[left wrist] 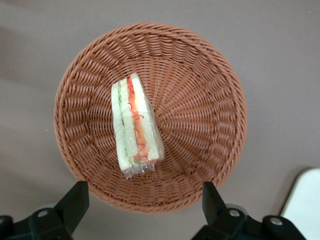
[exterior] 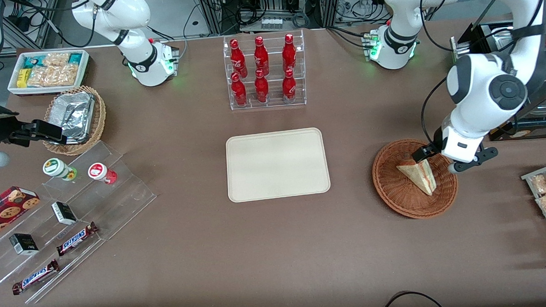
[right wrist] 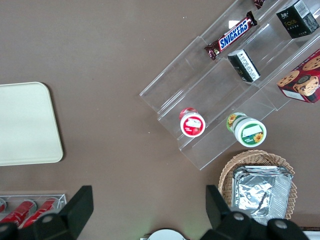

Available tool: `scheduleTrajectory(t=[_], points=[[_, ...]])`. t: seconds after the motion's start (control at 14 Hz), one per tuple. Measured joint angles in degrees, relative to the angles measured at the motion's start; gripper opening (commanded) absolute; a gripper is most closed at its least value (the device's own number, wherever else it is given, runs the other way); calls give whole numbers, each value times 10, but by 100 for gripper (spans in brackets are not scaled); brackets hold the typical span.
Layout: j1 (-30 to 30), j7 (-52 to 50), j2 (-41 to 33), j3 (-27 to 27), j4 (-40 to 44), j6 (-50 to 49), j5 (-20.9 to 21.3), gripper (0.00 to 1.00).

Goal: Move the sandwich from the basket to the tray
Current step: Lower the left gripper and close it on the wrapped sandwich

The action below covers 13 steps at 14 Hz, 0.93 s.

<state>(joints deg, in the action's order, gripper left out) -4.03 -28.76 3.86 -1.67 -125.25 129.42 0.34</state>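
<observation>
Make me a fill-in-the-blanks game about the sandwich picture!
1. The triangular white-bread sandwich lies in the round reddish-brown wicker ____.
2. The left arm's end effector hovers above it with its fingers ____.
3. The flat cream rectangular tray has ____ on it.
4. The clear rack holds ____ red bottles.

Missing words: basket; open; nothing; six

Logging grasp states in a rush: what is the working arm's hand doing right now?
Left hand: open, holding nothing, above the basket, not touching the sandwich.
</observation>
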Motion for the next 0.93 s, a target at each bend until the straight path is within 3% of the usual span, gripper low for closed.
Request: scheduleTrajectory(t=[0.93], points=[[14,-24,90,6,-19,93,0,100]])
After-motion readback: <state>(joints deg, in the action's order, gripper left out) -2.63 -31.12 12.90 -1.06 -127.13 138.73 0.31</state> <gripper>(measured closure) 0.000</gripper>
